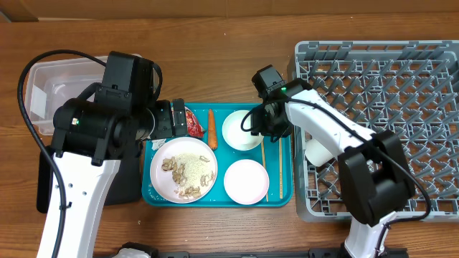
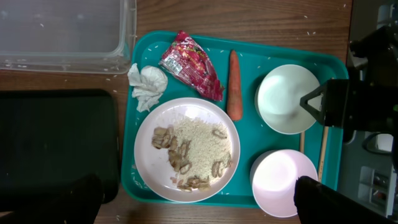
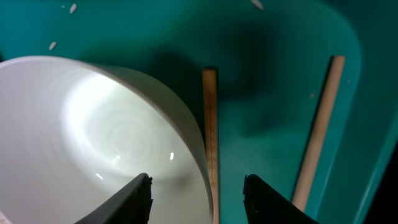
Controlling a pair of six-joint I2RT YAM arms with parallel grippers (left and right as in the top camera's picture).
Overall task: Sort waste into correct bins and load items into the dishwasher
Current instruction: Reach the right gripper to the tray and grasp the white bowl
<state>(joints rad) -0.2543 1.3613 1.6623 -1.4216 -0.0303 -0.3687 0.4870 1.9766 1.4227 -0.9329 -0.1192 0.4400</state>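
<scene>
On the teal tray [image 1: 215, 201] a white plate [image 1: 159, 175] holds rice and beige scraps [image 2: 199, 146]. Behind it lie the red wrapper [image 2: 189, 65], white tissue [image 2: 147, 86] and carrot [image 2: 234, 84]. A white bowl [image 1: 240, 130] and a pale pink bowl [image 1: 246, 181] sit on the tray's right side. My left gripper [image 2: 199, 205] is open and empty, high above the tray's left part. My right gripper [image 3: 198, 199] is open and straddles the white bowl's [image 3: 93, 137] right rim, one finger inside and one outside. The clear tub [image 1: 50, 86] and black tray [image 2: 56, 143] are at the left.
The grey dish rack [image 1: 380, 86] fills the right side, with a white object [image 1: 315, 152] at its left edge under my right arm. Two wooden chopsticks [image 3: 210, 124] [image 3: 317, 137] lie on the tray beside the white bowl. My left arm covers much of the black tray in the overhead view.
</scene>
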